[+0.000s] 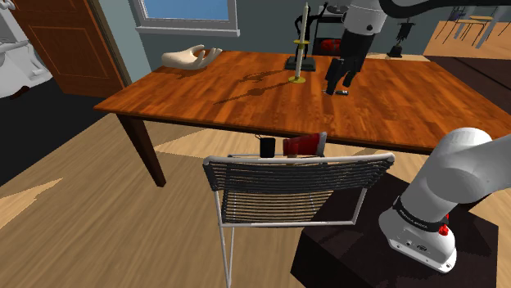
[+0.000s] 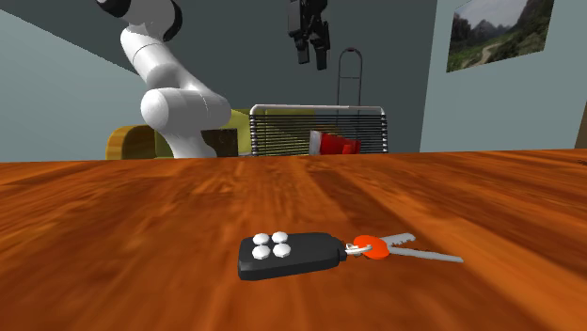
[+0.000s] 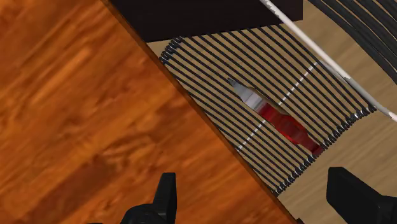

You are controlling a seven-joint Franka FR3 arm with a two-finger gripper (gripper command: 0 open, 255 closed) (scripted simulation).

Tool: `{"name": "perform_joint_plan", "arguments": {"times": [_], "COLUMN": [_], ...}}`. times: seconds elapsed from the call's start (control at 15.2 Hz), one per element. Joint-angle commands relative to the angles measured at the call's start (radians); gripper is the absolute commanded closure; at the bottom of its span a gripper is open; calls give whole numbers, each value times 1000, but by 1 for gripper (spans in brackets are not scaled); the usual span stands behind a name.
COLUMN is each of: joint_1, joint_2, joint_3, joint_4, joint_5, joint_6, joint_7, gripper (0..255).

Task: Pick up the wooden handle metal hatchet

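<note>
white arm (image 1: 458, 173) reaches out, pincer (image 3: 254, 202) pointing down, fingers (image 3: 167, 194) apart.

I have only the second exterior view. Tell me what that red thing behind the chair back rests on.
Observer: The wrist view shows it is the hatchet, red handle and grey head, lying on the slatted chair seat.
Operator: Open or shut, report it.
Observer: The gripper is open and holds nothing.
Operator: Say what lies under it.
Observer: In the wrist view, the edge of the table runs between its fingers, with the hatchet beyond that edge.
</note>
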Motion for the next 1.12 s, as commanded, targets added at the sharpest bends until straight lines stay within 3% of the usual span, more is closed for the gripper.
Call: {"name": "perform_joint_plan", "arguments": {"times": [0.0,0.59,1.06], "joint_1": [0,142,225], "joint_2": [0,287,468], "joint_3": [0,25,68], "joint_4": [0,2,2], "joint_5": [0,-29,-62], "joint_6": [0,152,245], "joint_7": [0,-310,-505], "gripper": [0,0,0]}}
